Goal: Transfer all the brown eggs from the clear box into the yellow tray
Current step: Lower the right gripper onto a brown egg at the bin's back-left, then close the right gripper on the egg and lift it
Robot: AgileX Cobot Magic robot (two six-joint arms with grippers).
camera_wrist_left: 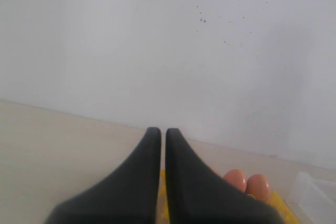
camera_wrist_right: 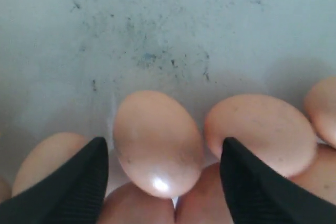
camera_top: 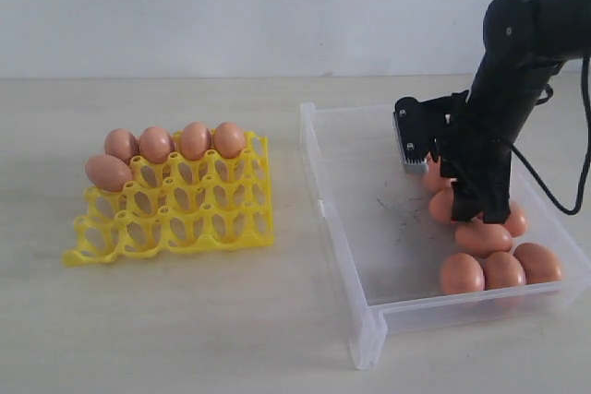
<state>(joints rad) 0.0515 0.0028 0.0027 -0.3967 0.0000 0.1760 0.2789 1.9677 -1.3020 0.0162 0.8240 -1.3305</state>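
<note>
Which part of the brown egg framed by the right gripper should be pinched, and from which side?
Pinch the brown egg across its narrow middle, from above, as the open right gripper is posed. Its long axis runs along the finger gap, and neighbouring eggs crowd it, so a sideways approach would likely bump them.

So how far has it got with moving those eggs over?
Early days. Done: five brown eggs sit in the yellow tray, four along the far row and one in the next. In hand: the right tool hangs open either side of one egg in the clear box, not gripping it. Left: that egg and the cluster around it, partly hidden by the arm; most of the tray is bare.
</note>
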